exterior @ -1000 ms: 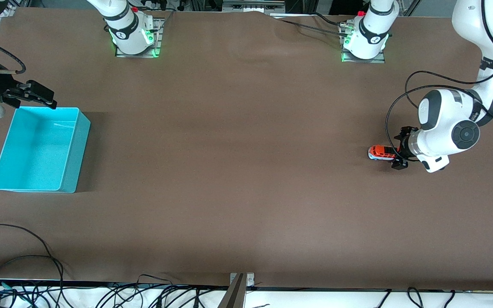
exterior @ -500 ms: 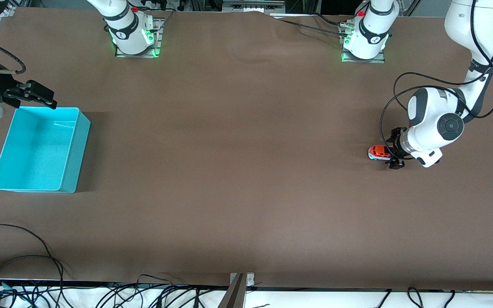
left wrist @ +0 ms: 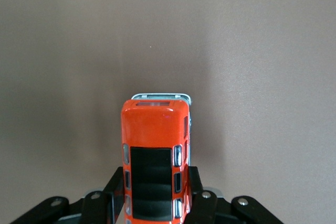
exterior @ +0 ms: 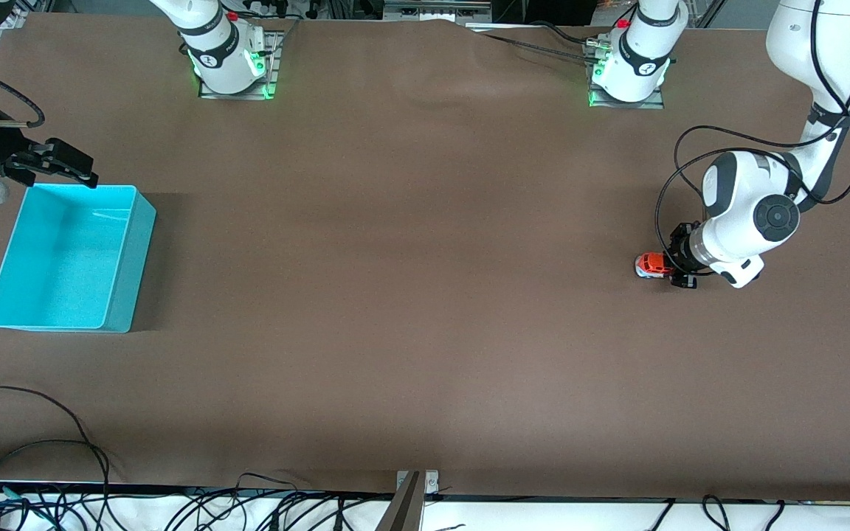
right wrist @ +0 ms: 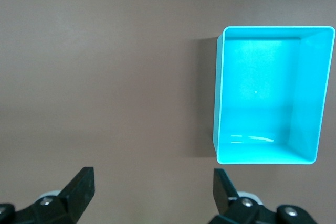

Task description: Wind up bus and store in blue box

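The bus [exterior: 651,263], orange-red on top with dark roof panels and a pale lower body, stands on the brown table toward the left arm's end. My left gripper [exterior: 679,266] is down at the table and shut on the bus's rear part. In the left wrist view the bus [left wrist: 155,140] sits between the two black fingers [left wrist: 116,182], which press against its sides, and its front end sticks out past them. The blue box [exterior: 133,258] stands open-topped and empty at the right arm's end. My right gripper [exterior: 63,164] waits open above the table beside the blue box [right wrist: 218,93]; the right gripper [right wrist: 152,182] holds nothing.
The two arm bases [exterior: 229,63] [exterior: 628,66] with green lights stand along the table edge farthest from the front camera. Loose cables [exterior: 34,442] and a metal bracket [exterior: 416,483] lie at the nearest edge. Brown table surface [exterior: 395,280] spans between the bus and the box.
The left arm came down over the bus and its fingers closed on the bus's sides. The bus has stayed on the table. The right arm has not moved.
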{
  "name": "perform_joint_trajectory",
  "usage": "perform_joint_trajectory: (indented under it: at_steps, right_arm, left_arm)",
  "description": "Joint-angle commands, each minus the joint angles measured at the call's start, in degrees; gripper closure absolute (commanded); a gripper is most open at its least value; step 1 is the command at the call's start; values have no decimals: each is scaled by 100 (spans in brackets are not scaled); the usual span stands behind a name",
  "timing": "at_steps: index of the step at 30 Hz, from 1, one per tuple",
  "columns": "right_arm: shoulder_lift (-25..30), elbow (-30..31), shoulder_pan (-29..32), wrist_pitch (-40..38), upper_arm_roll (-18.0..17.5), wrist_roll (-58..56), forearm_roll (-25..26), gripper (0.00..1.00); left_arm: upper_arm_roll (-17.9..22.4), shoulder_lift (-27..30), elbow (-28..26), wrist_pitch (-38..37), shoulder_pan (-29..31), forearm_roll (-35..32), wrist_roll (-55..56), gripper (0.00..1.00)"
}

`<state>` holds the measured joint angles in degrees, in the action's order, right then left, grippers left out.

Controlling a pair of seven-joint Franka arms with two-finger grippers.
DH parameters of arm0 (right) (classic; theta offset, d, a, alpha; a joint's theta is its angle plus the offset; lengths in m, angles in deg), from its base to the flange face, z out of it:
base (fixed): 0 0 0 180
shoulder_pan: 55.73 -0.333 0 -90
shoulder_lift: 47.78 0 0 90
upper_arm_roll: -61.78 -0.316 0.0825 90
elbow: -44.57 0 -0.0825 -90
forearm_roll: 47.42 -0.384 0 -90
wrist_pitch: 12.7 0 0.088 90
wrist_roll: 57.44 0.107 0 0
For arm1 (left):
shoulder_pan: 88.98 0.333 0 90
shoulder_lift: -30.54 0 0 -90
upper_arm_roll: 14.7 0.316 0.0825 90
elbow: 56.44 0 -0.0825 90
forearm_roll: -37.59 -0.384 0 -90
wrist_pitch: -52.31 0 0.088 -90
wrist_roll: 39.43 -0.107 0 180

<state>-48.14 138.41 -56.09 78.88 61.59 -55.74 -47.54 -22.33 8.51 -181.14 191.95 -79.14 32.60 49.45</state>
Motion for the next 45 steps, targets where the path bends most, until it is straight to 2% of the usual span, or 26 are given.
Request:
perform_joint_trajectory:
  at_steps: [1,13,25,45]
  right_arm:
    - [107,82,-8,-36,-7,32,100,0]
    - [107,82,-8,-36,-7,32,100,0]
    - [116,82,-8,-36,-16,32,100,0]
    - [107,82,-8,-36,-16,32,100,0]
  left_arm:
    - [-29,58,7,2,9,-186,366,81]
    - [-11,-65,-11,37,0,-239,314,85]
    - [-11,-223,7,64,299,-889,209,85]
    - [-11,-443,60,160,809,-1250,-503,85]
